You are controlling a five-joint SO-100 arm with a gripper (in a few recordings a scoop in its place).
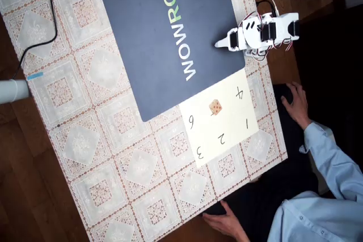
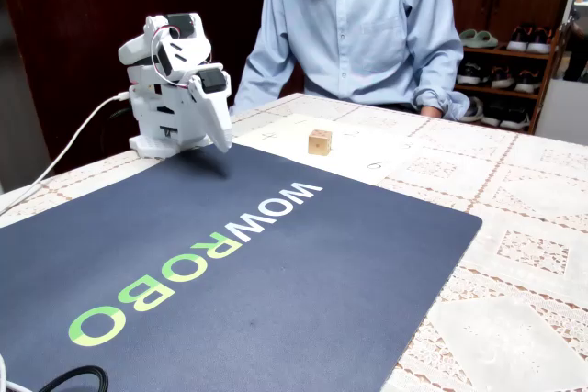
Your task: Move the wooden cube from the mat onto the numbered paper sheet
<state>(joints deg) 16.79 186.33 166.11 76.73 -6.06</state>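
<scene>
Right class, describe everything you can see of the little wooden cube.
The wooden cube is a tiny light-brown block that looks like plain wood, with dark dots on its top like a die. It rests flat on the numbered paper sheet, roughly mid-sheet between the handwritten 4 and 6, off the mat. Nothing else touches it; the gripper is well apart, over the mat's edge.

The white arm [image 2: 170, 89] sits folded low over its base, upper links doubled back. Its tool [image 1: 219, 43] points outward and down, the fingers together at the tip, holding nothing; in the fixed view the tool [image 2: 223, 140] hangs downward.
</scene>
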